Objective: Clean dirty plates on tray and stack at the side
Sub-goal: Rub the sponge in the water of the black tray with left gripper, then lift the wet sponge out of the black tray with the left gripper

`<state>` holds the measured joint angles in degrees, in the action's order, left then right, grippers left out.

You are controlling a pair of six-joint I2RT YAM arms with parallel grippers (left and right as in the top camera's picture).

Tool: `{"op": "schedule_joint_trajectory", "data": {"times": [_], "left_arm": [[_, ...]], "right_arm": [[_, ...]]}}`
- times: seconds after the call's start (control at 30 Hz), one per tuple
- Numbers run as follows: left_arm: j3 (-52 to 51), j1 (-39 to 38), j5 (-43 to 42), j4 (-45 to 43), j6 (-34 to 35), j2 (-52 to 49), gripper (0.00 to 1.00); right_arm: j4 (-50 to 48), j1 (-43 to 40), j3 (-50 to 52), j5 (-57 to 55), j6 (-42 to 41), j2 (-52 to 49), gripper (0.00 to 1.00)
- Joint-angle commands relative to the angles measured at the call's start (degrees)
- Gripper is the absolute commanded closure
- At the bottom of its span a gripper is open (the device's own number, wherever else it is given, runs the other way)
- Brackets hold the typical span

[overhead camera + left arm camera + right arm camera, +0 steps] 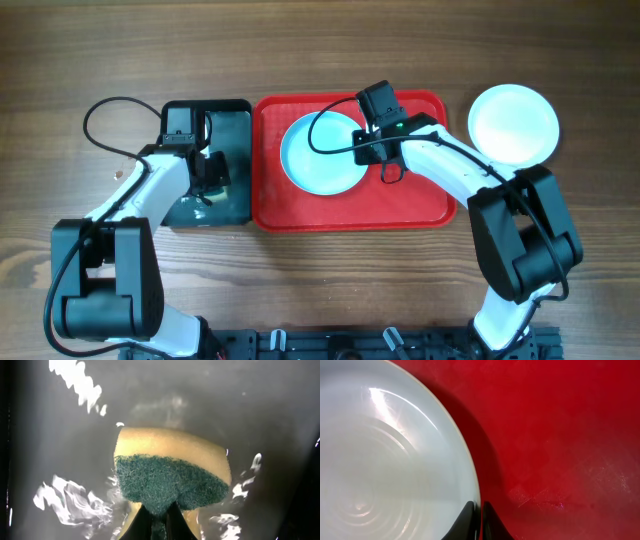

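A pale blue plate (318,155) (380,460) is seen lying flat on the tray (420,205) (560,435), set toward 9 o'clock of the tray's middle. Its rim at 3 o'clock is met by the right claw (370,140) (480,520). In the right wrist view the two dark fingertips are pressed close together, with the plate's edge pinched between them, one tip over the plate and one over the red floor. A white plate (513,124) is seen on the table (100,50) outside the tray, at the tray's 2 o'clock and well apart from the claw.

The right arm (450,170) is bent at the elbow by the tray's 4 o'clock corner, and its white forearm is stretched across the tray toward 10 o'clock.

The left arm (150,190) is folded likewise, its forearm angled toward 2 o'clock into the black basin (235,120) (50,435), which stands just beside the tray at 9 o'clock. There the left claw (213,178) (157,522) is clamped on a sponge (170,475), yellow with a green scouring face, held over the wet basin floor.
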<state>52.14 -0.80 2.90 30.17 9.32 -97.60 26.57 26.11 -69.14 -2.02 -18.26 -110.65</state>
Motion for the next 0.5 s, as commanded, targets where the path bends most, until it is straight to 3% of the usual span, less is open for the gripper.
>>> {"op": "schedule_joint_trajectory", "data": {"times": [0.0, 0.17, 0.37, 0.47], "left_arm": [[1.38, 0.00, -0.70, 2.71, 0.09, -1.09, 0.96], [6.43, 0.00, -0.68, 6.99, 0.04, 5.40, 0.96], [6.71, 0.00, 2.62, 3.04, -9.05, 14.64, 0.96], [6.71, 0.00, 2.56, 1.73, -8.90, 15.43, 0.96]], "right_arm": [[-0.04, 0.28, -0.61, -0.94, 0.24, 0.31, 0.93], [-0.13, 0.28, -0.61, -0.94, 0.22, 0.31, 0.93], [-0.20, 0.28, -0.61, -0.92, 0.22, 0.31, 0.92], [-0.20, 0.28, -0.61, -0.90, 0.22, 0.31, 0.92]]}}
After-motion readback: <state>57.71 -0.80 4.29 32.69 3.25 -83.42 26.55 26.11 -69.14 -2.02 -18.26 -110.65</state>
